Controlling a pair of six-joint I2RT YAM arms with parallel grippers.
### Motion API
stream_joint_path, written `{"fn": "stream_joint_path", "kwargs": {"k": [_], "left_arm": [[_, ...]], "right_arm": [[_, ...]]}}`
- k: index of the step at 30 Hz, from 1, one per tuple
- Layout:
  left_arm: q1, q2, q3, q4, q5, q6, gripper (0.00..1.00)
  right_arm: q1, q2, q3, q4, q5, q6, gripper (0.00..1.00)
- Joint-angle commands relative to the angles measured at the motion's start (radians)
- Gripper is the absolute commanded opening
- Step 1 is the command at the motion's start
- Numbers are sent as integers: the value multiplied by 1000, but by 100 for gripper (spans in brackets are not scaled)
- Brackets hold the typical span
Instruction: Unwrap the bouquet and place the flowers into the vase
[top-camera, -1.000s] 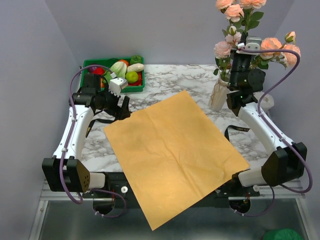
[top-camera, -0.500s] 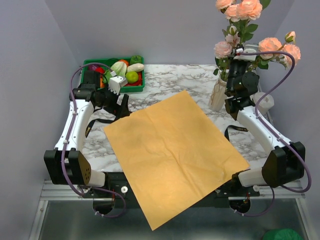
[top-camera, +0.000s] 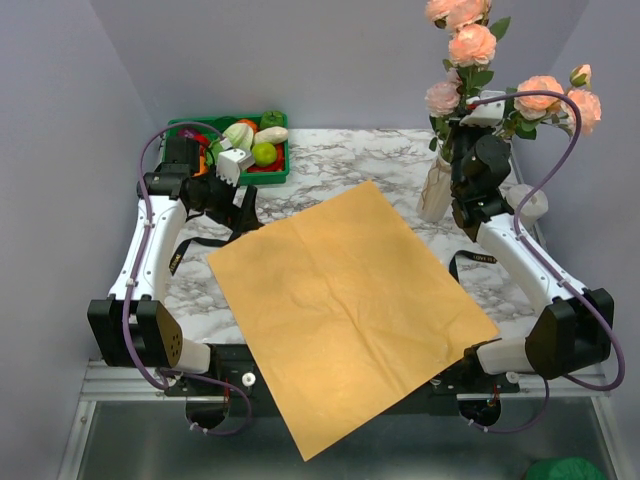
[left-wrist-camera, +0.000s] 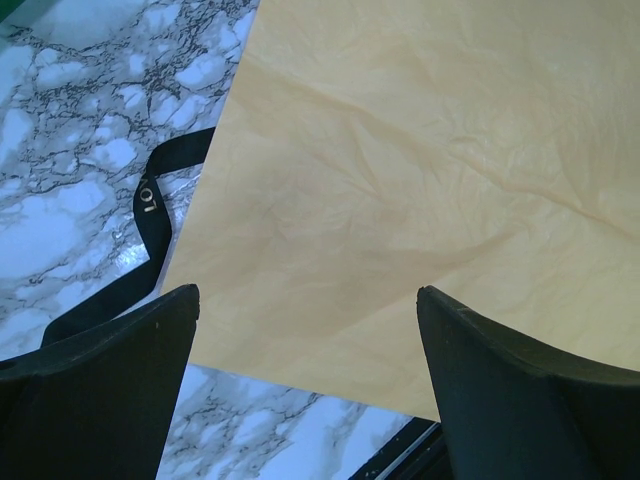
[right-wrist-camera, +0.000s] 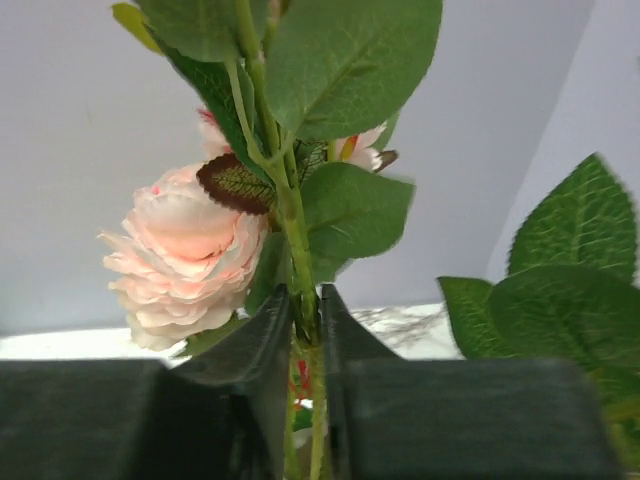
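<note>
Fingers (right-wrist-camera: 262, 345) of the right gripper (right-wrist-camera: 305, 300) have slackened around the flowers (top-camera: 470, 45), perhaps releasing them into the vase (top-camera: 436, 190) below; left gripper (left-wrist-camera: 308, 300) gapes wide.

The marble table (top-camera: 350, 160) bears a flat orange-yellow paper sheet (top-camera: 345, 300), a black ribbon (left-wrist-camera: 150, 215), a green tray (top-camera: 270, 180) and the vase (top-camera: 436, 190)

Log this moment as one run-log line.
paper sheet: unfolded flat on table | flowers: upright, stems at vase mouth | right fingers: either side of one stem, grip unclear | left fingers: open above paper, empty
</note>
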Motion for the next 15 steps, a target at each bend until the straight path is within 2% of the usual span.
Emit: {"fn": "stream_joint_path", "kwargs": {"k": [1, 3, 9, 15], "left_arm": [[5, -3, 38, -18, 18, -18, 99], [5, -9, 42, -21, 17, -18, 99], [7, -31, 39, -28, 9, -16, 99], [7, -44, 15, -19, 8, -18, 99]], "right_arm": [[-1, -11, 38, -111, -66, 56, 32], [-1, -16, 38, -129, -83, 61, 43], [-1, -23, 45, -175, -144, 94, 59], [-1, -60, 30, -205, -187, 151, 65]]}}
